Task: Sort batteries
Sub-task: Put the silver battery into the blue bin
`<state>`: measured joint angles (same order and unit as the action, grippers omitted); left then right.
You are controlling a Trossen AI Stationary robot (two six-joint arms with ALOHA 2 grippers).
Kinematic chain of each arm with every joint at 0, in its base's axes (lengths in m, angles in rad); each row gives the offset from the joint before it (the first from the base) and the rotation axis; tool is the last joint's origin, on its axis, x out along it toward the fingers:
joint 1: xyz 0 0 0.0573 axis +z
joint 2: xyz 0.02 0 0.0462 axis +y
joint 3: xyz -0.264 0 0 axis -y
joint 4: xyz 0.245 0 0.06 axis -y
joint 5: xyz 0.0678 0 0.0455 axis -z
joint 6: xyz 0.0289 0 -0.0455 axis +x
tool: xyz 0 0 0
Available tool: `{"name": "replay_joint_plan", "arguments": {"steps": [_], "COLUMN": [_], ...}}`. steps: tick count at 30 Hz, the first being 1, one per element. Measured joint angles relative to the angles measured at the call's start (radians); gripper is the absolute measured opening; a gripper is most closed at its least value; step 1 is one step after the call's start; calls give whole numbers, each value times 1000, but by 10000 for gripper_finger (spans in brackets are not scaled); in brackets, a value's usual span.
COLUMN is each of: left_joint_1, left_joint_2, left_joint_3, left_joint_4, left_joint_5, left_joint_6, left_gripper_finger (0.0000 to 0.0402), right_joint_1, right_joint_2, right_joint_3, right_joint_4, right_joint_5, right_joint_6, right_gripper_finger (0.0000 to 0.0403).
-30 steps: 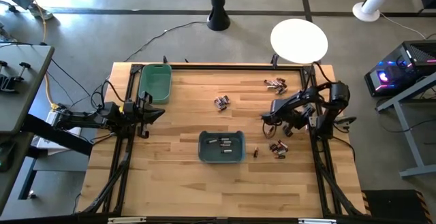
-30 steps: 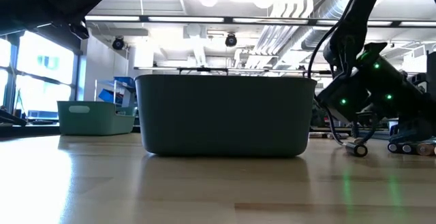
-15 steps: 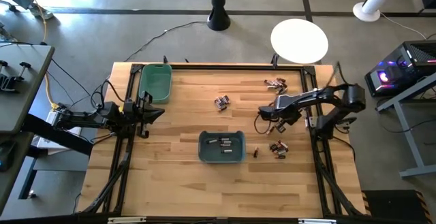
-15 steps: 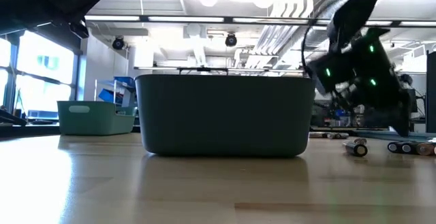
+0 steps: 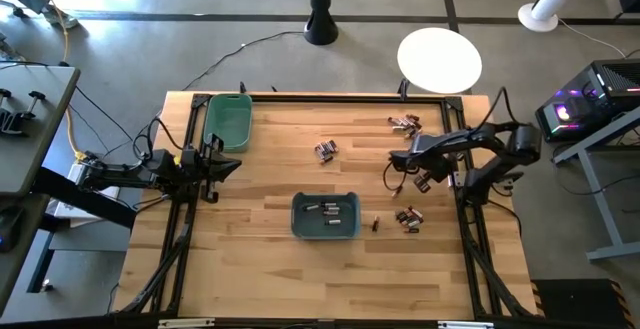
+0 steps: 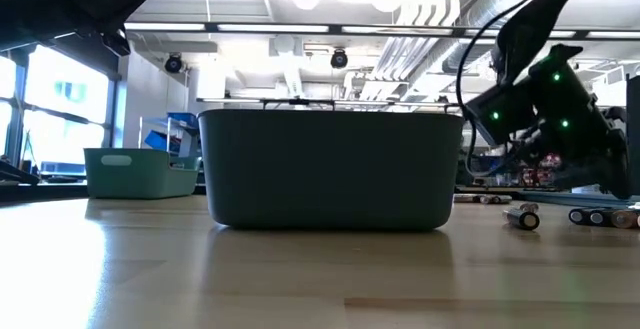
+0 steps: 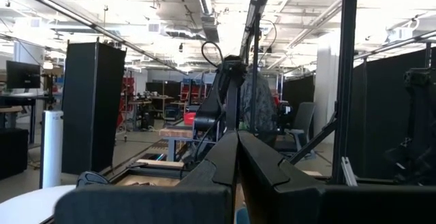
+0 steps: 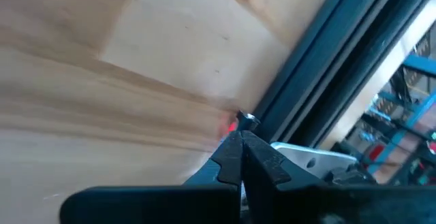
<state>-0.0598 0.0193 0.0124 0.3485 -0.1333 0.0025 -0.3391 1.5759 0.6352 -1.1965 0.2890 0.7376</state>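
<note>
High view, from left to right: the left gripper (image 5: 228,165) is being held at the table's (image 5: 260,259) left edge, just below the green bin (image 5: 227,121) standing in the far left corner. Its fingers (image 7: 235,157) are being pressed together in the left wrist view, with nothing between them. Near the table's middle, a small cluster of batteries (image 5: 325,150) is lying on the bare wood. Closer to the front edge, the teal bin (image 5: 325,216) is being used to hold a few cells (image 5: 331,208), and one single cell (image 5: 375,224) is lying just right of it. Farther right, the right gripper (image 5: 397,158) is being held above the wood, between a far cluster of batteries (image 5: 405,123) and a nearer cluster (image 5: 408,218), touching neither. In the right wrist view its fingers (image 8: 240,150) are being kept closed on nothing, above bare wood beside the dark frame rail (image 8: 306,60). In the low view, loose cells (image 6: 522,215) are lying right of the teal bin.
</note>
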Motion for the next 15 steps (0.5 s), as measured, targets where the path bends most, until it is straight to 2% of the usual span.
{"name": "replay_joint_plan", "arguments": {"steps": [9,15], "left_joint_1": [0,0], "left_joint_2": [0,0], "left_joint_3": [0,0], "left_joint_4": [0,0], "left_joint_5": [-1,-1], "left_joint_6": [0,0], "left_gripper_finger": [5,5], "right_joint_1": [-15,28], "right_joint_2": [100,104], "right_joint_3": [-10,77], "right_joint_4": [0,0], "right_joint_5": [-29,-82], "right_joint_6": [-34,-54], "right_gripper_finger": [0,0]}}
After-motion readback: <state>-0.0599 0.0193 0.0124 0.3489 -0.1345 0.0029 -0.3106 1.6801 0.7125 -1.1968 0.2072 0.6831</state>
